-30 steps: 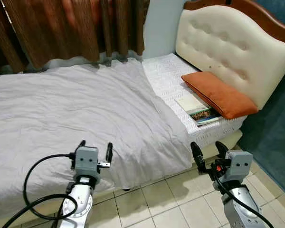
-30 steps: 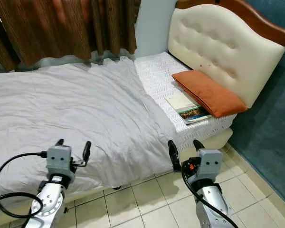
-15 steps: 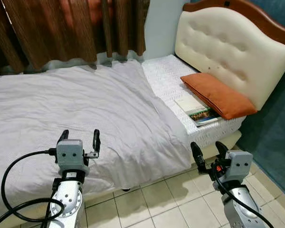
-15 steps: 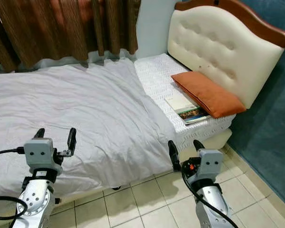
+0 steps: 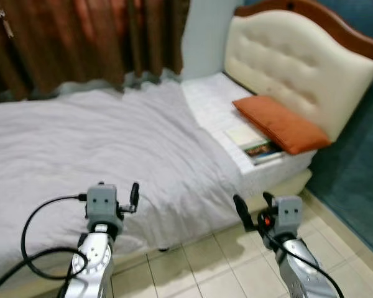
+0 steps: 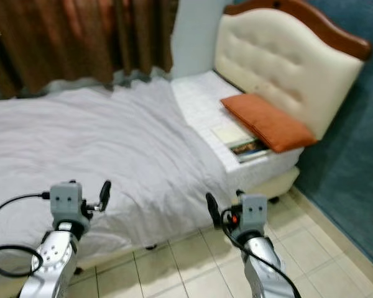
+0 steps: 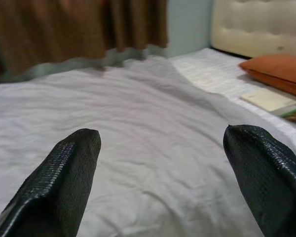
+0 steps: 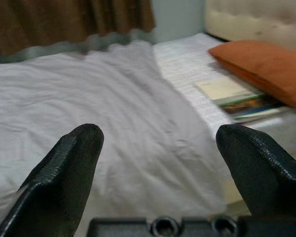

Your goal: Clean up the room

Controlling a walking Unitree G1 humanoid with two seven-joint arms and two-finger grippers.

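Note:
A bed with a rumpled grey sheet (image 5: 93, 136) lies before me. At its head, on the white mattress cover (image 5: 211, 105), an orange pillow (image 5: 280, 124) rests against the cream tufted headboard (image 5: 298, 62). Two stacked books (image 5: 258, 144) lie beside the pillow near the bed's edge. My left gripper (image 5: 113, 191) is open and empty, held over the sheet's near edge; in its wrist view its fingers (image 7: 64, 182) frame the sheet. My right gripper (image 5: 253, 205) is open and empty, held above mattress height in front of the bed's near side, pointing toward the books (image 8: 237, 96).
Brown curtains (image 5: 81, 37) hang behind the bed. Beige floor tiles (image 5: 205, 267) run along the near side. A teal wall (image 5: 360, 161) stands on the right beyond the headboard. A black cable (image 5: 37, 230) loops from the left arm.
The picture is now blurred and slightly shifted, so the camera moved. My left gripper swung left, then partly back right. My right gripper sits a little further left in the view.

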